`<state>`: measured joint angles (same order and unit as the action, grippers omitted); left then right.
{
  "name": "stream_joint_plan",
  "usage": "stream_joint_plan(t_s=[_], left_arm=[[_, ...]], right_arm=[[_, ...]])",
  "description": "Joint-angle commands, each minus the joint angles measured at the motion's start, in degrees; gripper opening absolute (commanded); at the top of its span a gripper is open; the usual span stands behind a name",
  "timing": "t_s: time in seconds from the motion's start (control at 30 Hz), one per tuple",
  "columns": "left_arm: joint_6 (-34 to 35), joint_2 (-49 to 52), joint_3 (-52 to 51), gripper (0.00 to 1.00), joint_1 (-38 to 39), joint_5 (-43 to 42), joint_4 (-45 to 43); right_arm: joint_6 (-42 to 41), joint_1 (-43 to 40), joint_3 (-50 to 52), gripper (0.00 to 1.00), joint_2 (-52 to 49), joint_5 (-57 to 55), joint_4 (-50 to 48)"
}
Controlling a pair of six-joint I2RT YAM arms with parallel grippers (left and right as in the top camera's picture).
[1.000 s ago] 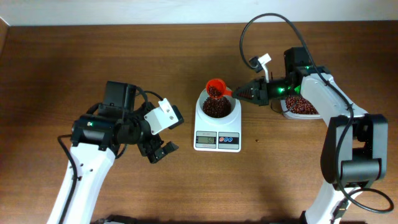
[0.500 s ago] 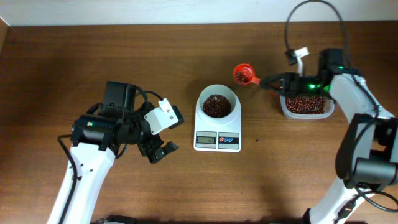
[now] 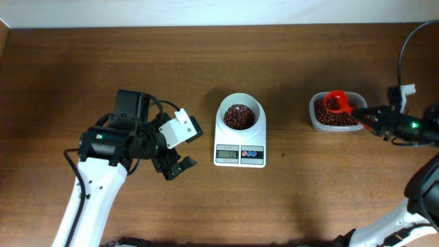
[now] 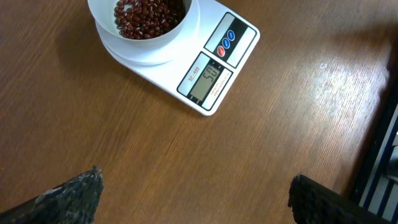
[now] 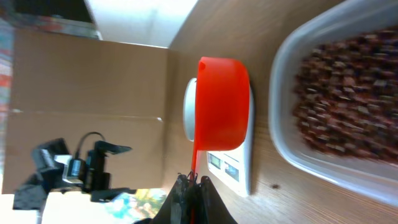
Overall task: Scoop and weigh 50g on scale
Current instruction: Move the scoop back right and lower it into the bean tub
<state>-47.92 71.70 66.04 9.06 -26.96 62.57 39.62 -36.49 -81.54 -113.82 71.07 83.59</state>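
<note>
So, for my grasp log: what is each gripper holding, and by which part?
Right gripper pinches the red scoop by its handle's end; left gripper is open, holding nothing.

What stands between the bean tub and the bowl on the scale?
Nothing visible: only bare table lies between the tub and the scale. The right gripper holds the red scoop over the tub's beans.

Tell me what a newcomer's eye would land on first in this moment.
The orange-red scoop stands out most, held by its handle in the shut right gripper above the clear tub on the far right. Next comes the white scale at the centre, topped with a heap of dark reddish-brown beans. The left gripper hangs open and empty to the scale's left.
</note>
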Motion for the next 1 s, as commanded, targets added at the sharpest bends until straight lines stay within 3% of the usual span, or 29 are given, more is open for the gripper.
stream_joint_plan(t_s=[0.0,0.2,0.33,0.43,0.57,0.77,0.97], left_arm=[[0.72,-0.13,-0.33,0.99,0.17,-0.15,0.0],[0.72,-0.13,-0.33,0.99,0.17,-0.15,0.0],[0.72,-0.15,-0.33,0.99,0.17,-0.15,0.0],[0.72,-0.15,-0.33,0.99,0.15,-0.15,0.0],[0.72,-0.13,-0.33,0.99,0.17,-0.15,0.0],[0.72,-0.13,-0.33,0.99,0.15,-0.15,0.0],[0.72,-0.15,-0.33,0.99,0.15,-0.15,0.0]], right_arm=[[3.5,-0.83,-0.9,0.04,1.73,-6.14,0.07],[1.25,-0.55,-9.42,0.04,1.95,-13.03,-0.02],[-6.1,1.31,-14.05,0.04,1.97,-28.24,-1.42],[-7.72,5.11,-15.65,0.04,2.03,-30.75,-3.08],[-16.98,12.44,-15.67,0.04,2.25,-46.51,-5.44],[-26.73,19.45,-18.38,0.04,4.85,-57.57,-6.69],[-28.11,24.94,-24.26,0.04,5.9,-70.58,-4.83]])
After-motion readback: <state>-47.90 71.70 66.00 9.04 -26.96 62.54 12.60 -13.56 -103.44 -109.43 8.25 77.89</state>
